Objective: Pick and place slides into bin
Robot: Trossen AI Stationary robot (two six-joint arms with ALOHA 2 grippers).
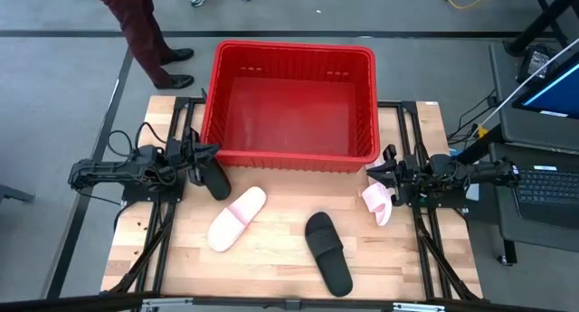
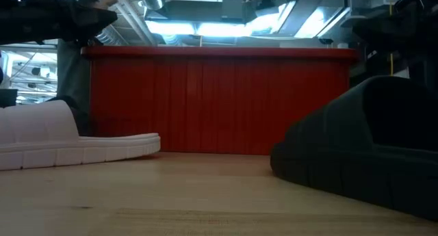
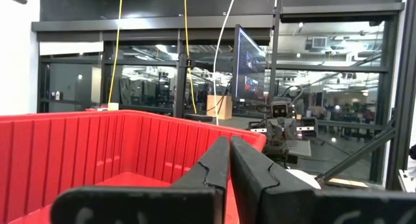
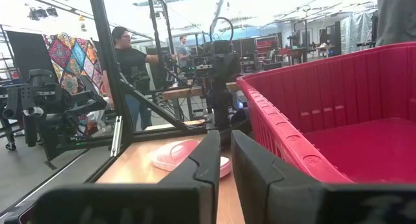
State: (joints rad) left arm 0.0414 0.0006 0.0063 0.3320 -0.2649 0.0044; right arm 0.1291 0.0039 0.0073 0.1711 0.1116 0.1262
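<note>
Evidently nothing is binned: the bin [image 1: 291, 102] looks empty, slides lie before it. Both grippers, left [image 1: 210, 155] and right [image 1: 378, 168], have jaws together; open wide, then grasp the pink slide [image 1: 237, 219] by its strap.

A pale wood-plank tabletop [image 1: 271, 258] stands on a grey floor [image 1: 54, 86] crossed by a dark line beyond its far edge. A person in dark red trousers [image 1: 136, 23] and black shoes stands just past the far left corner. Off the right edge, a desk carries a keyboard [image 1: 547, 185] and a lit monitor [image 1: 552, 86]. A yellow cable [image 1: 466, 0] lies on the floor beyond. Bright ceiling strip lights [image 2: 205, 27] and silver ducting [image 2: 154, 0] run overhead. Black-framed glass partitions [image 3: 130, 74] face a wider workshop, where a patterned hanging [image 4: 68, 55] and two people [image 4: 130, 62] show.
</note>
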